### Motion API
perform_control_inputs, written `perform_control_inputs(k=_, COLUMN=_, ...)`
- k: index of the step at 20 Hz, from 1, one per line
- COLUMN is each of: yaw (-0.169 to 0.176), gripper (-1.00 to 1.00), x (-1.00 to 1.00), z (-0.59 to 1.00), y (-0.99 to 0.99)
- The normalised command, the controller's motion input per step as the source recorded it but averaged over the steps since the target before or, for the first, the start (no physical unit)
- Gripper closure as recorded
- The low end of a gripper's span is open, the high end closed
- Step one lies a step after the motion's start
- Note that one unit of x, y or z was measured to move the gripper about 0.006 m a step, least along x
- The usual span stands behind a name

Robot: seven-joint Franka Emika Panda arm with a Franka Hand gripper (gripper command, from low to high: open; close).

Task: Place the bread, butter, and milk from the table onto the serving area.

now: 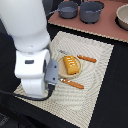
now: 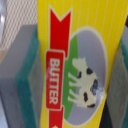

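Note:
In the wrist view the butter [image 2: 75, 65], a yellow packet with a red "BUTTER" label and a cow picture, fills the frame. My gripper [image 2: 70, 75] is shut on it, with grey-and-green finger pads [image 2: 20, 75] pressed on either side. In the exterior view my white arm [image 1: 32, 55] hangs over the serving area's [image 1: 97, 85] near-left part and hides the butter. The bread [image 1: 71, 64] lies on the round tan plate [image 1: 59, 65] in the middle of the striped mat. The milk is out of view.
Orange-handled cutlery lies on the mat beside the plate, one piece on the far side [image 1: 87, 58] and one on the near side [image 1: 74, 84]. Two grey pots [image 1: 68, 9] [image 1: 91, 10] stand on a pinkish-brown board [image 1: 107, 27] at the back. A bowl [image 1: 123, 17] stands at the exterior view's right.

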Motion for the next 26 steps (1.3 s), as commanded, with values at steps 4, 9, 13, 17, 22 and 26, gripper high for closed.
perform_control_inputs(k=4, yaw=-0.05, gripper=1.0, x=0.89, z=-0.19, y=-0.03)
perform_control_inputs(k=9, yaw=-0.039, gripper=1.0, x=0.55, z=-0.13, y=0.0)
perform_control_inputs(k=13, yaw=-0.048, gripper=-1.0, x=0.42, z=0.48, y=0.0)
perform_control_inputs(k=17, yaw=-0.074, gripper=-1.0, x=0.24, z=1.0, y=0.0)
perform_control_inputs(k=22, yaw=-0.021, gripper=-1.0, x=-0.13, z=0.62, y=0.14)
perform_control_inputs(k=26, yaw=0.006, gripper=-1.0, x=-0.56, z=0.27, y=0.36)
